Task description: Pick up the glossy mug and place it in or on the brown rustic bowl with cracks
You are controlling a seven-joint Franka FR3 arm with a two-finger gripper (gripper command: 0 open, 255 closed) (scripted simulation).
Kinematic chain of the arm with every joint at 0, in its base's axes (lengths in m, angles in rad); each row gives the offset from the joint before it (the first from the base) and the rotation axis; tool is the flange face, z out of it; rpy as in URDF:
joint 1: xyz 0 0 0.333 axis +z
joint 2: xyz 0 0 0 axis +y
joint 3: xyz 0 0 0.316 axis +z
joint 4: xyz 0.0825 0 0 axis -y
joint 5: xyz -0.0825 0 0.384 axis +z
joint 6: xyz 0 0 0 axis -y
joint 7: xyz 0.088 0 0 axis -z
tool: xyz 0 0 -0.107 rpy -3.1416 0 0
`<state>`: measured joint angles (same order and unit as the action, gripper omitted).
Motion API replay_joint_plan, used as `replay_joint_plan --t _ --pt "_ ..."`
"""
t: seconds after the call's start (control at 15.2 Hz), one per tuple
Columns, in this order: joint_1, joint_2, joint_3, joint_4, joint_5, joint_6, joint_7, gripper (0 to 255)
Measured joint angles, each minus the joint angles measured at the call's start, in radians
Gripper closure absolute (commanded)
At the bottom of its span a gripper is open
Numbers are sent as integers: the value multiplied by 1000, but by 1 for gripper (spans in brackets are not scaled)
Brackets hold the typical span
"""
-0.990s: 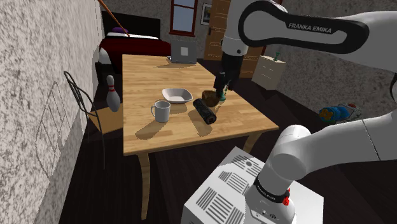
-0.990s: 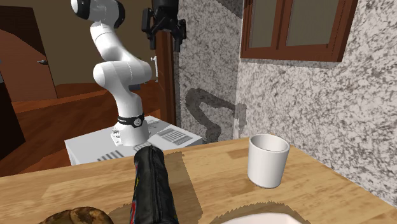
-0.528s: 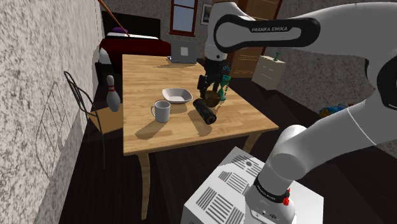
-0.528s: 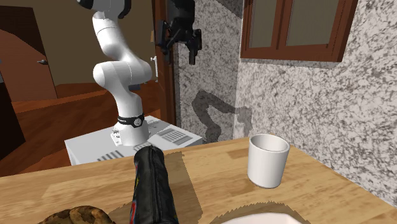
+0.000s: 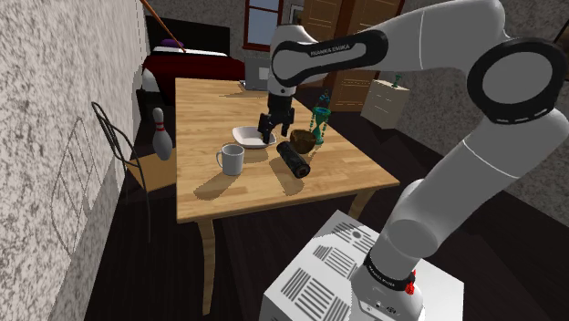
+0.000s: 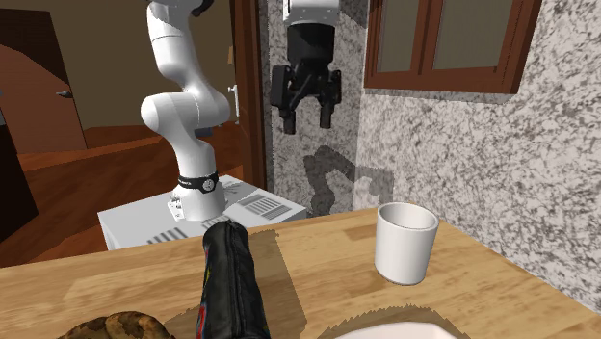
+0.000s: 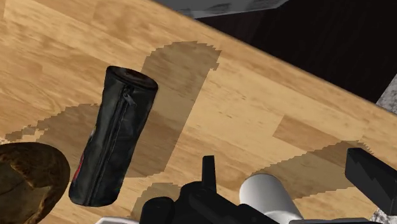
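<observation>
A glossy white mug with a handle stands upright on the wooden table, nearer the front edge than a white bowl. The brown cracked bowl sits to the shoulder view's right of that white bowl. My black gripper hangs open in the air on my base's side of the mug. In the second exterior view the gripper is high above the table, its fingers apart and empty, with the mug below it. The wrist view has the mug between the spread fingers, untouched.
A black cylindrical zip case lies between the mug and the brown bowl. A bowling pin stands on a chair at the table's left. A laptop sits at the far edge and a green figurine behind the brown bowl.
The arm has swung to the shoulder view's left, staying on my base's side of both bowls, and come lower. The fingers stayed open. Nothing on the table moved.
</observation>
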<state>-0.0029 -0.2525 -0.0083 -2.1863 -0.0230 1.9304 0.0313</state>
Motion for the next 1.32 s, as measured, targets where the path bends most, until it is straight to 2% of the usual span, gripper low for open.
replay_joint_plan --t 0.59,0.99,1.32 --pt "-10 347 -19 251 50 89 -35 0" --pt "-23 584 -19 485 86 85 -53 0" --pt "-24 645 -17 500 93 129 -57 0"
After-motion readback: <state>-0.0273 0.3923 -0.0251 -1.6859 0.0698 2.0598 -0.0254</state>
